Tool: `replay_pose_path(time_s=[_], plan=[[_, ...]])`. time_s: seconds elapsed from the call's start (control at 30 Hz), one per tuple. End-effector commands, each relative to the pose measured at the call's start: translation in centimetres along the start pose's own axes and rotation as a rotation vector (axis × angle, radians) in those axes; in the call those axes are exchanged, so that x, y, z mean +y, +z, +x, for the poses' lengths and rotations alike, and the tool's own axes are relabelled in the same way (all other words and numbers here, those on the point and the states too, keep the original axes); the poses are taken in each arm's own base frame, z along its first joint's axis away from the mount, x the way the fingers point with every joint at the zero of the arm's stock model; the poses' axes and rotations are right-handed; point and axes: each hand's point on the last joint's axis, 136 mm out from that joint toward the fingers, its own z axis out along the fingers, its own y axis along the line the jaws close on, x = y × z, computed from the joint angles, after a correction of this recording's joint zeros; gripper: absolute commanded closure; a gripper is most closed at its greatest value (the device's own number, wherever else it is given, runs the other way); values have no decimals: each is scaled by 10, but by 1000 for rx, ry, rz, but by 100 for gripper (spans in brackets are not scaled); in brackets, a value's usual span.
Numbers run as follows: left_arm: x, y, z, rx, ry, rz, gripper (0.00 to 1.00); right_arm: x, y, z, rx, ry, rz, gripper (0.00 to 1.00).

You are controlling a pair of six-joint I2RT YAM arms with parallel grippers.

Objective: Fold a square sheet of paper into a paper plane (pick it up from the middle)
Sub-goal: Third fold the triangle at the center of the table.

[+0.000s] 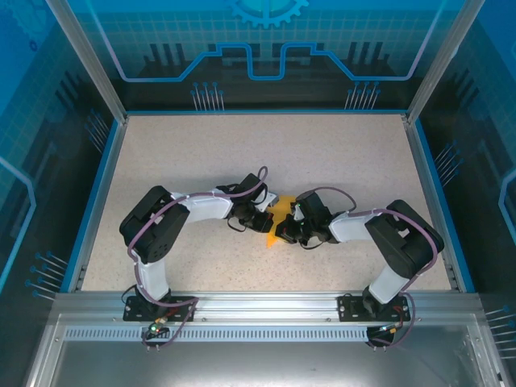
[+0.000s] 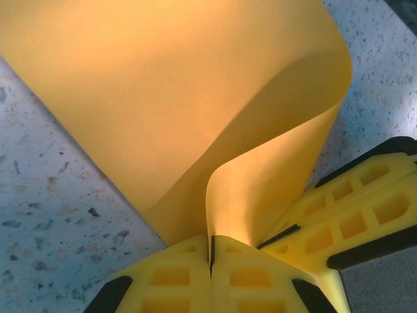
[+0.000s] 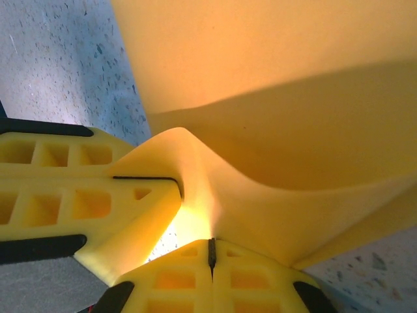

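1. The square sheet of paper (image 1: 276,219) is near the middle of the surface (image 1: 242,153). The 2 arms meet nose to nose over it.
2. The left pincer (image 2: 212,253) is closed on the paper. In its wrist view the yellow fingers (image 2: 172,277) press together, and the sheet runs down into the seam between them.
3. The right pincer (image 3: 212,254) is clamped on the sheet in the same way, with a raised ridge of paper ending at its seam.
4. The 2 grips sit just beside each other at an angle, and the paper between them is bunched into a soft hump. I take this as the pick-up from the middle, since a thin sheet lying flat gives fingers no edge to catch, while a pinched ridge does.
5. In the left wrist view part of the sheet rests on the speckled surface. The rest curls up and over in a loose loop, and I see no sharp crease, so the folding proper looks not yet begun.
6. Each pincer is the other's main obstacle. Their fingers are touching or very nearly so, which leaves little room to turn a wrist.
7. A purple cable (image 1: 250,189) loops above the left wrist, close to the work.
8. The blue rim (image 1: 95,193) of the surface is well apart from the sheet.
9. With the sheet gripped at 2 points, pulling the arms apart could tear it.
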Motion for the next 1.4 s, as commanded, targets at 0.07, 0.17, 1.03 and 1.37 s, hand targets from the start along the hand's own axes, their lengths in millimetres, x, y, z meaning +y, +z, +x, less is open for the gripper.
replay_pose_path(time_s=[0.07,0.17,1.03,1.37], plan=[[15,12,26,101,-16,-55,100,15,-16,-10,-34,-35,-17,98],[15,13,26,103,-14,-55,100,14,-20,-21,-54,-29,-27,98],[17,13,28,107,-17,-60,100,1,-32,-55,-73,-11,-50,100],[17,13,30,110,-17,-63,100,-43,-12,-51,-51,51,57,100]])
